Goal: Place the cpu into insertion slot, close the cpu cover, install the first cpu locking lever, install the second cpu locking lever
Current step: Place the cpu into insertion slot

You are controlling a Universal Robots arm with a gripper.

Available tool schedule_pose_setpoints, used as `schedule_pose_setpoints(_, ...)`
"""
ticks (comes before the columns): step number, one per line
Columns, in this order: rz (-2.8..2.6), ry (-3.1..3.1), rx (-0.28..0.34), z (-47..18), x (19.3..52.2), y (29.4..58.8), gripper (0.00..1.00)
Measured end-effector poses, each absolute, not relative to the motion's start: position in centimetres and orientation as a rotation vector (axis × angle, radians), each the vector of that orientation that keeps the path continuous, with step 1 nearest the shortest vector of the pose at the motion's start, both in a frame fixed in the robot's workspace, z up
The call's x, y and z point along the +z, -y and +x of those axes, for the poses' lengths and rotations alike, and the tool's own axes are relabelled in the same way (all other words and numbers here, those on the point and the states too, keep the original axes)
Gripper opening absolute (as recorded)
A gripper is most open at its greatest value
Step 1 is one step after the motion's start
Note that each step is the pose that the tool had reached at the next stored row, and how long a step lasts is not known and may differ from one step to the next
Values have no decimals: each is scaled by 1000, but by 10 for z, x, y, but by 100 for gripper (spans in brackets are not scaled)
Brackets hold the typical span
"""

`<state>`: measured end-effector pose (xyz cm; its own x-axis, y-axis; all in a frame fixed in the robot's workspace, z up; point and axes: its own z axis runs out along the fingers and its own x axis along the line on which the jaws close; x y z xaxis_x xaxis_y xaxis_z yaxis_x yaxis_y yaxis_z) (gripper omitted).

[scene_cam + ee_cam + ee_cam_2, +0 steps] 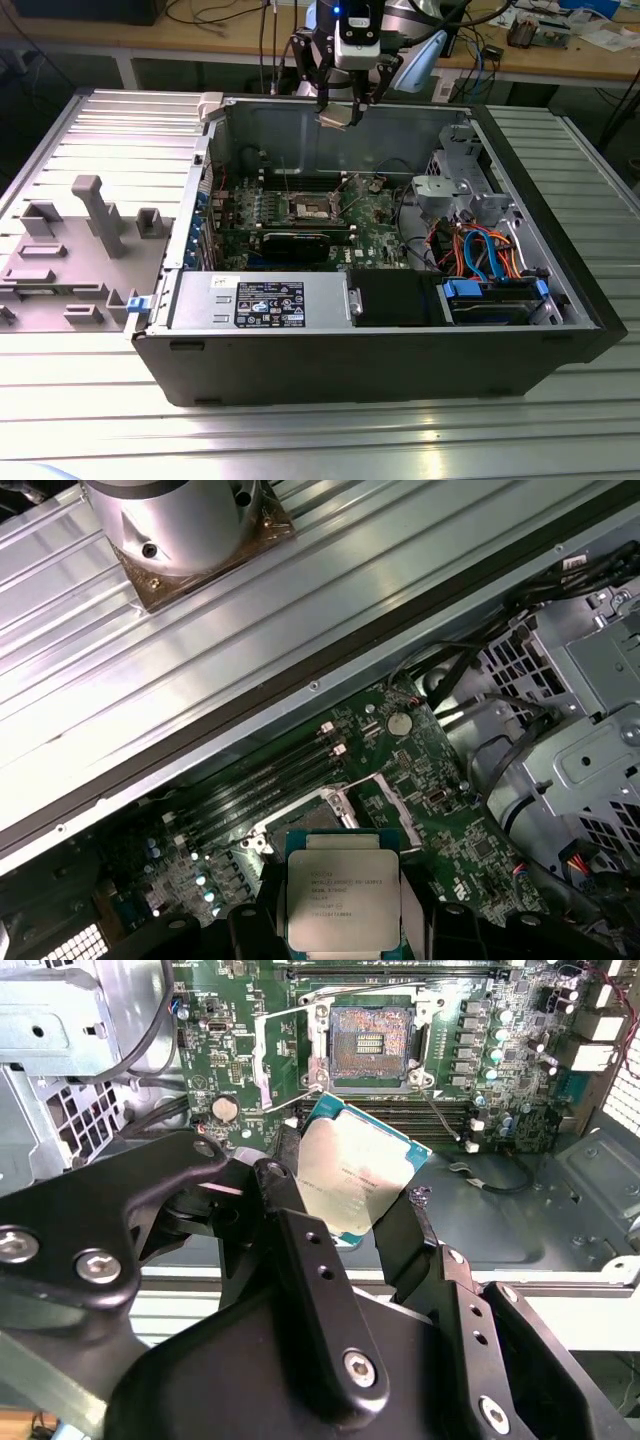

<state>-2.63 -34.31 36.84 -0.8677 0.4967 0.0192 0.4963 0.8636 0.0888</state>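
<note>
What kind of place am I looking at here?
Likely a robotics lab or workshop: an open PC case sits on a ribbed metal table, benches with cables stand behind, and the claw holds a cpu.

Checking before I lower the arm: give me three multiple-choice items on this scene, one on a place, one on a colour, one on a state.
1. Where is the chip? A in the gripper, above the case; B in the socket; C on the table.
2. Motherboard colour? A blue; B green; C red.
3. The socket is: A covered; B filled; C empty.
A, the gripper clamps the chip in both wrist views; B, the motherboard is green; C, nothing sits in the socket.
</note>
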Motion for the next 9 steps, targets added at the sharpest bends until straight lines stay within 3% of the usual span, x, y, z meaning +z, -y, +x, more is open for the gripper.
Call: schedule_pose_setpoints(9, 855, -3014, 142, -26, 368, 343, 54)
